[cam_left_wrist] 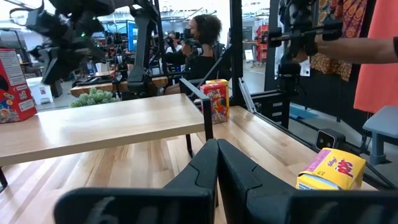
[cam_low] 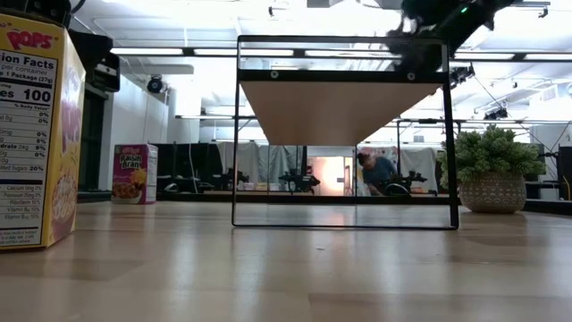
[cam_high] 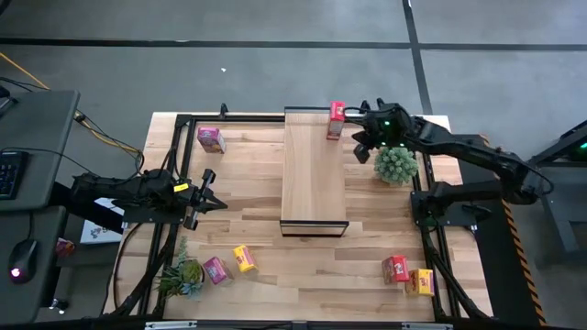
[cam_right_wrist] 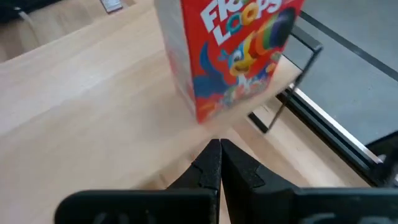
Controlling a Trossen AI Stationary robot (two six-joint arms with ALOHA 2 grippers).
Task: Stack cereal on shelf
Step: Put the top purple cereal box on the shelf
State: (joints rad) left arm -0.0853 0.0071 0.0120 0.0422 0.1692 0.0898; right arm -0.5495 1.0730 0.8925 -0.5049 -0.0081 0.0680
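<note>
The shelf (cam_high: 314, 170) stands in the middle of the table. A red cereal box (cam_high: 337, 120) stands upright on its bottom at the shelf's far right corner (cam_right_wrist: 236, 56). My right gripper (cam_high: 354, 128) is shut, its fingertips (cam_right_wrist: 219, 144) a short way from the box's lower edge, touching nothing. My left gripper (cam_high: 220, 203) waits shut at the table's left (cam_left_wrist: 217, 144). On the tabletop lie a pink box (cam_high: 211, 138) at the far left, a pink (cam_high: 215, 269) and a yellow box (cam_high: 244, 258) at the near left, and a red (cam_high: 395, 269) and a yellow box (cam_high: 421, 281) at the near right.
A potted green plant (cam_high: 395, 164) stands right of the shelf, just below my right arm. Another plant (cam_high: 181, 275) lies at the near left corner. A dark frame (cam_high: 431, 229) runs round the table's edge. People show in the room beyond (cam_left_wrist: 199, 37).
</note>
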